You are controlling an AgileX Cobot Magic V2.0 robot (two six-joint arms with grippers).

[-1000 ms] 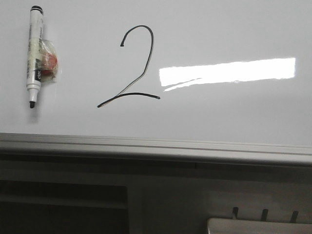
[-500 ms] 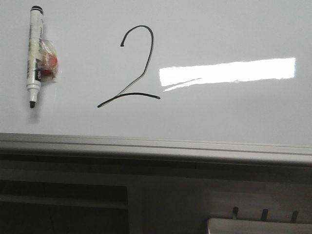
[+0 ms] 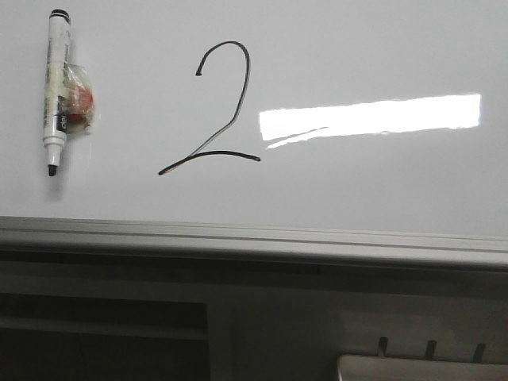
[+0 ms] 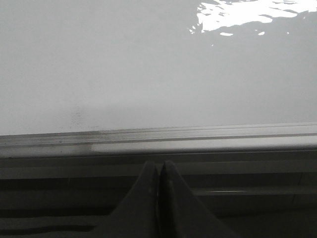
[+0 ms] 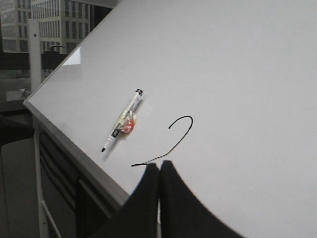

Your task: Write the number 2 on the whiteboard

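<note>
A black hand-drawn number 2 (image 3: 218, 111) stands on the pale glossy whiteboard (image 3: 357, 48), left of a bright light reflection. It also shows in the right wrist view (image 5: 174, 139), its base partly hidden behind my fingers. A white marker with a black cap (image 3: 55, 87) lies on the board at the far left, tip towards the lower rail, with a small clear wrapper holding something red beside it. My left gripper (image 4: 159, 164) is shut and empty, below the board's rail (image 4: 158, 141). My right gripper (image 5: 159, 164) is shut and empty, in front of the board. Neither gripper shows in the front view.
The grey metal rail (image 3: 254, 238) runs along the board's lower edge. Below it is a dark frame, and a pale tray-like corner (image 3: 421, 367) at the lower right. In the right wrist view, windows and buildings (image 5: 54, 25) show beyond the board's far edge.
</note>
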